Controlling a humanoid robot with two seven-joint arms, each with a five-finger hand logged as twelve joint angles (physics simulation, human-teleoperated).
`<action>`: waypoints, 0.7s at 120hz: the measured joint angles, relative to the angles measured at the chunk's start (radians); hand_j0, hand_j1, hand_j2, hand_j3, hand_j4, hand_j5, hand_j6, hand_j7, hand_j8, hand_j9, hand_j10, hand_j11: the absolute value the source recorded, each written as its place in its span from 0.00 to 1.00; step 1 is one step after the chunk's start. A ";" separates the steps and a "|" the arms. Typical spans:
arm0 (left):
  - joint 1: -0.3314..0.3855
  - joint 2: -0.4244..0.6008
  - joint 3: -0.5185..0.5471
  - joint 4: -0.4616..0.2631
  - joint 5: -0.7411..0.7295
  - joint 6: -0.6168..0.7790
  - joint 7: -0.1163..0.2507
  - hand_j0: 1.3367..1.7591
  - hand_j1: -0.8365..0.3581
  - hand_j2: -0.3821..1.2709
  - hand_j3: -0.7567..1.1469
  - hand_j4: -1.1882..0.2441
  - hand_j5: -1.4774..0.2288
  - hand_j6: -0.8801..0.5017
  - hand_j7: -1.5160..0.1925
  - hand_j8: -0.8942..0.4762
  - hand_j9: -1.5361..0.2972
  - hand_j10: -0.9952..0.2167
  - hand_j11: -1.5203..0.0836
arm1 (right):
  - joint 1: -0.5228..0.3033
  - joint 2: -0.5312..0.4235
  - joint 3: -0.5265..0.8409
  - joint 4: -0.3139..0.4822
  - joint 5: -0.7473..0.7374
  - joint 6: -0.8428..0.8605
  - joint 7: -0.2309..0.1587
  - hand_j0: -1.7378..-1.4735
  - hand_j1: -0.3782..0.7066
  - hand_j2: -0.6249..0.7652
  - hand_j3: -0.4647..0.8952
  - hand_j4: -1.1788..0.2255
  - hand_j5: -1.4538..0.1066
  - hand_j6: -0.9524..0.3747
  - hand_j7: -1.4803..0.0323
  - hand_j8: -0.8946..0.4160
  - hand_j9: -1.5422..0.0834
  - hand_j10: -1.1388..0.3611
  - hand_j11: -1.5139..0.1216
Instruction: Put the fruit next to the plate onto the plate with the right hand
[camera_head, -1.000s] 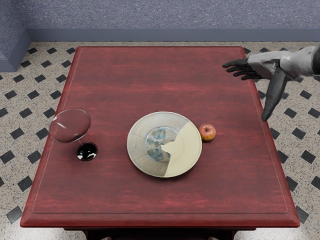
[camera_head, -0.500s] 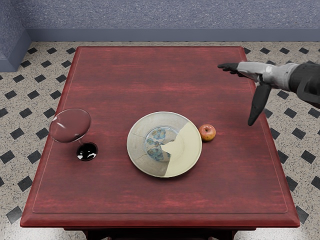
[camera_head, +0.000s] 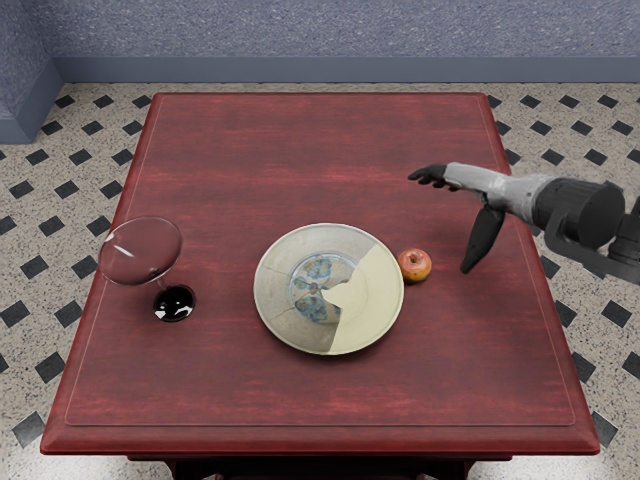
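Apple (camera_head: 414, 264) sits on the red wooden counter (camera_head: 300, 150) just beside the right rim of the plate (camera_head: 272, 262), very close to it and perhaps touching. It lies exactly where it lay in the two earlier frames. The plate, pale with a blue pattern in its middle and a cream patch across its right half, has not shifted either. The same goes for the stemmed glass (camera_head: 141, 250) near the counter's left edge, well apart from the plate.

What has changed is the right hand (camera_head: 476, 190). A second ago it hung over the counter's far right corner. Half a second ago it had come inward and lower. Now it is farther left and nearer still, above the counter to the upper right of the apple but not touching it. Its arm enters from the right edge of the head view.

The hand is spread and holds nothing. Its fingers (camera_head: 428, 177) reach out to the left, and the thumb (camera_head: 481, 241) points down toward the counter, its tip near the apple's right side.
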 joint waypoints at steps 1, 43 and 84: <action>0.000 0.000 0.000 0.000 0.000 0.000 0.000 0.76 0.99 0.23 0.40 0.83 0.87 0.64 0.89 0.65 0.84 0.82 0.95 | -0.001 0.001 0.000 0.000 -0.001 -0.001 0.000 0.30 0.17 0.43 0.34 0.74 0.82 0.61 0.86 0.58 0.84 0.67 0.82; 0.000 0.000 0.000 0.000 0.000 0.000 0.000 0.76 0.99 0.23 0.40 0.83 0.87 0.64 0.89 0.65 0.84 0.82 0.95 | -0.050 0.051 -0.004 0.009 -0.062 -0.037 0.000 0.30 0.22 0.43 0.34 0.71 0.78 0.58 0.83 0.54 0.81 0.64 0.78; 0.000 0.000 0.000 0.000 0.000 0.000 0.000 0.76 0.99 0.23 0.40 0.83 0.87 0.64 0.89 0.65 0.84 0.82 0.95 | -0.105 0.061 -0.006 0.038 -0.114 -0.090 -0.001 0.30 0.28 0.42 0.34 0.67 0.74 0.54 0.78 0.50 0.76 0.60 0.74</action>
